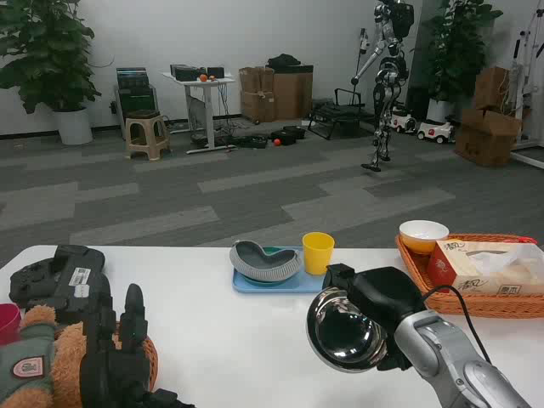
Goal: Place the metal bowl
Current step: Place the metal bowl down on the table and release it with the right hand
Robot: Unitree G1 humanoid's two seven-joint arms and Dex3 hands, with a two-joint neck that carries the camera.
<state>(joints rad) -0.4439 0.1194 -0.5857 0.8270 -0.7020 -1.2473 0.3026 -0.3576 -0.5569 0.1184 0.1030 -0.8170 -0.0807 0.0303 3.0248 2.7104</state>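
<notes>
My right hand holds the shiny metal bowl tilted on its side above the white table, its hollow facing me. The bowl hangs just in front of the blue tray and to the tray's right. My left hand is at the lower left with its fingers apart and pointing up, holding nothing, beside a teddy bear.
On the blue tray lie a grey ribbed dish and a yellow cup. A woven basket at the right holds a tissue box and a white bowl. A black controller lies at the left.
</notes>
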